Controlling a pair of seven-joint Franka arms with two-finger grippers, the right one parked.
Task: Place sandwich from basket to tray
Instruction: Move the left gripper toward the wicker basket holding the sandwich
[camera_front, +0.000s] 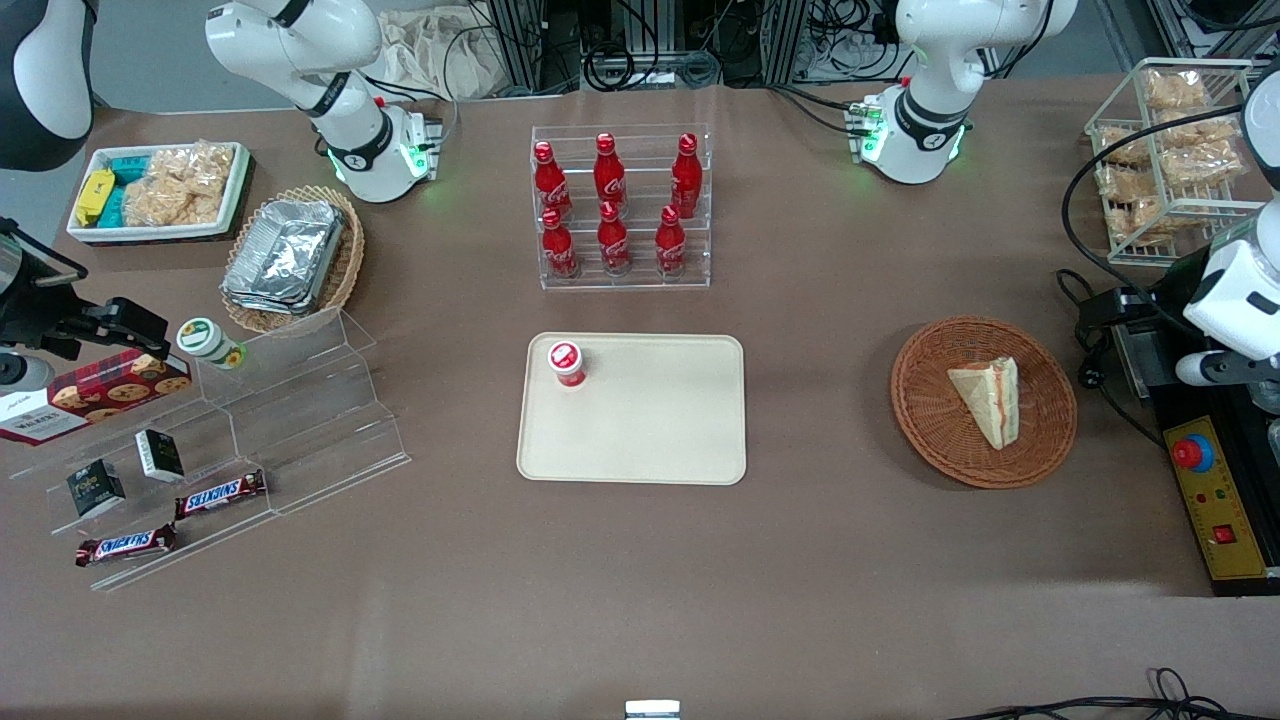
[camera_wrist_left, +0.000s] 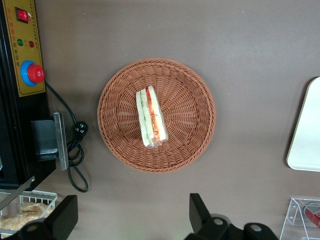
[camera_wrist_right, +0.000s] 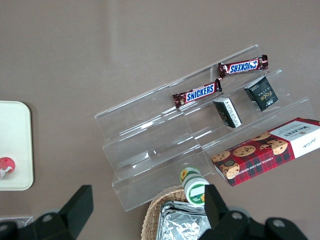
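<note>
The sandwich is a pale bread wedge with a red and green filling stripe. It lies in the round reddish-brown wicker basket toward the working arm's end of the table. The left wrist view looks down on the sandwich in the basket. My left gripper is open and empty, held high above the table beside the basket, apart from it. In the front view the gripper is at the table's end by the control box. The beige tray lies mid-table; its corner shows in the left wrist view.
A red-capped cup stands on the tray's corner. A clear rack of red bottles stands farther from the front camera than the tray. A black and yellow control box with cables and a white wire rack are at the working arm's end.
</note>
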